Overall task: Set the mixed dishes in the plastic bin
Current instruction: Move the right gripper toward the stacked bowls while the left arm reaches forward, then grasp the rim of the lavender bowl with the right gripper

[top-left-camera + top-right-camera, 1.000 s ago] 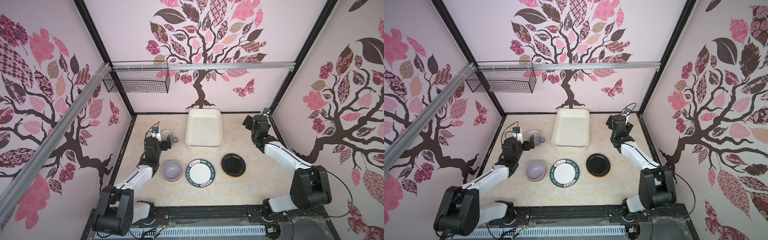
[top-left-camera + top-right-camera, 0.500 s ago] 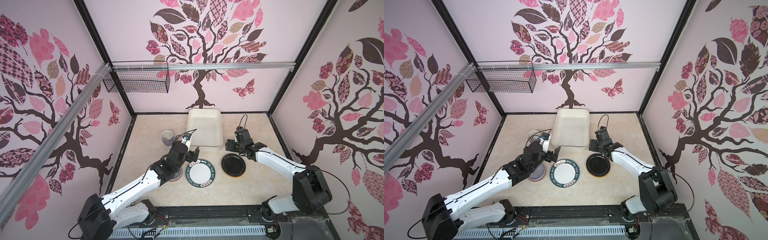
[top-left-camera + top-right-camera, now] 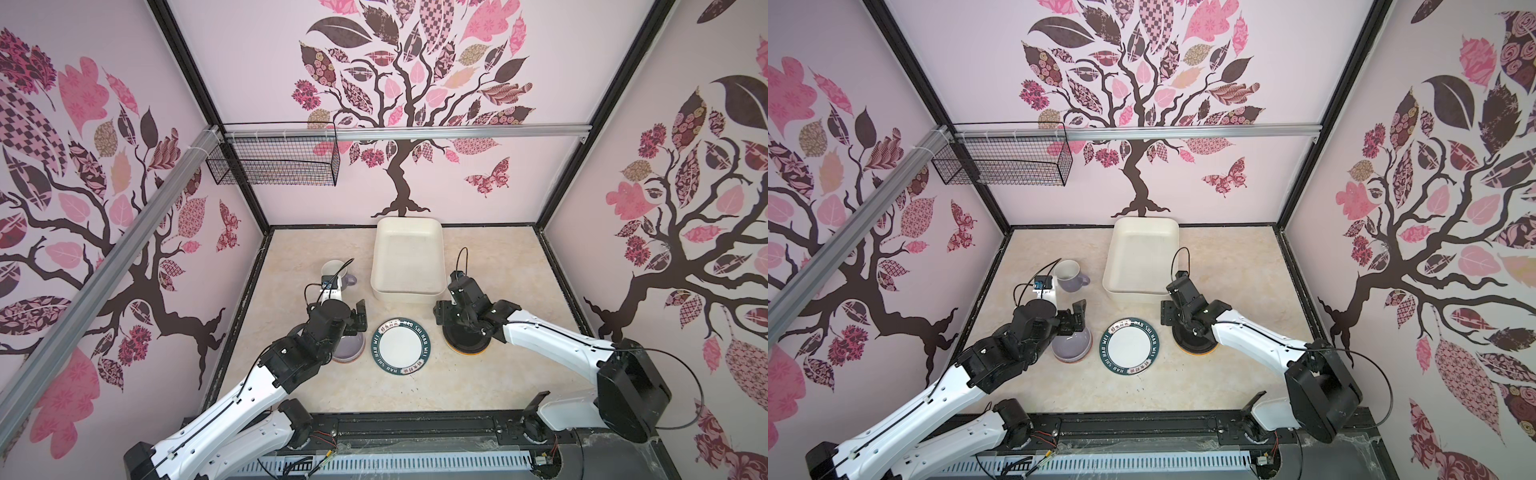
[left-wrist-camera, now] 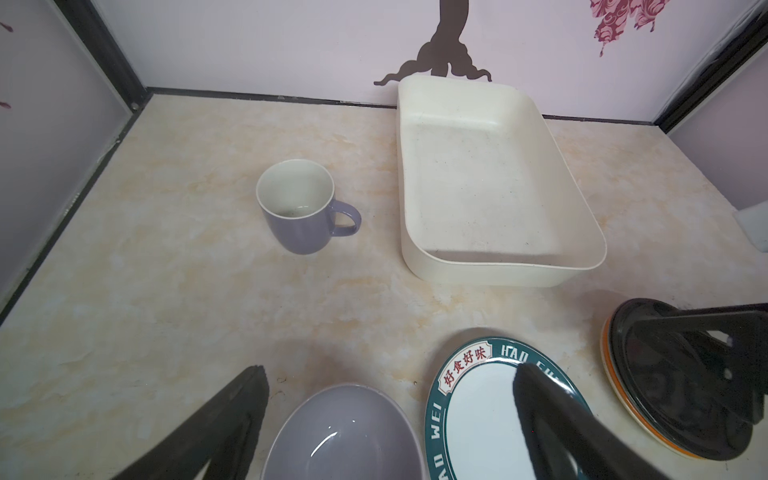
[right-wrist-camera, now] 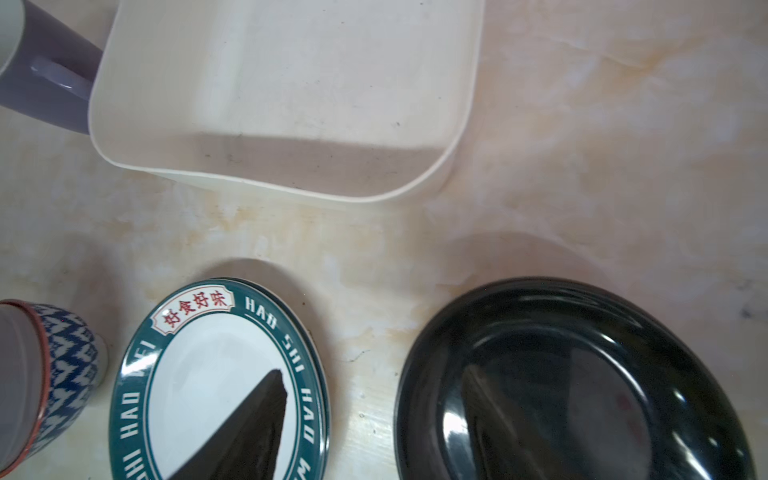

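Lavender mug (image 4: 297,212) near plastic bin (image 4: 498,268); left end effector (image 4: 390,374) gapes empty over lavender bowl (image 4: 340,432), right end effector (image 5: 372,374) over black plate (image 5: 582,374).

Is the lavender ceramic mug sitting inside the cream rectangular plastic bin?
No, the lavender ceramic mug stands upright on the marbled tabletop, apart from the cream rectangular plastic bin.

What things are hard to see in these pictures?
- Under the black plate: only an orange rim shows; right arm covers the rest in both top views.
- Patterned bowl beneath the lavender bowl: cut off by right wrist view's edge.
- Lavender mug: left arm hides part, in a top view.
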